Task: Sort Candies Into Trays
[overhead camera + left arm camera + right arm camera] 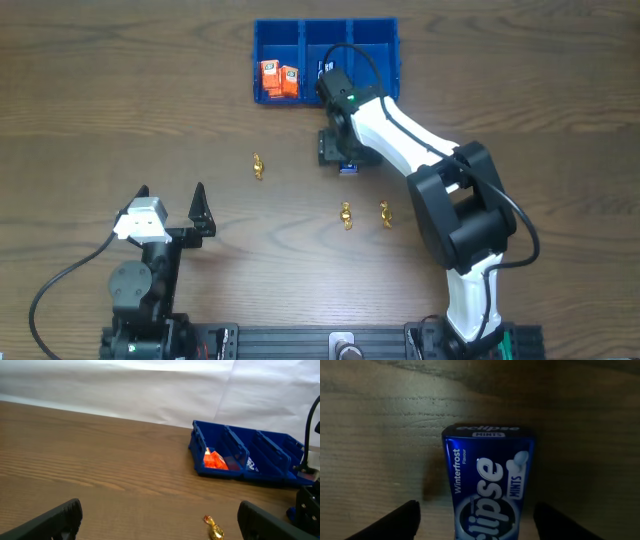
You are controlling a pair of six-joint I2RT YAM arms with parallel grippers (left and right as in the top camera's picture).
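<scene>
A blue mint box (pixel 489 490) lies flat on the wooden table, small and dark in the top view (pixel 349 168). My right gripper (pixel 477 525) hangs low over it, open, one finger on each side of the box and a gap on one side. Three gold-wrapped candies lie on the table: one to the left (pixel 259 165), two nearer the front (pixel 346 215) (pixel 385 213). The blue three-compartment tray (pixel 390 40) stands at the back, with orange candies (pixel 278 78) in its left compartment. My left gripper (pixel 172 205) is open and holds nothing, near the front left.
The middle compartment holds what looks like another blue box (pixel 251 464). In the left wrist view a gold candy (pixel 214 527) lies ahead, the tray (pixel 200 455) behind it, and the right arm (pixel 307 505) at the edge. A white backdrop stands beyond the table's far edge.
</scene>
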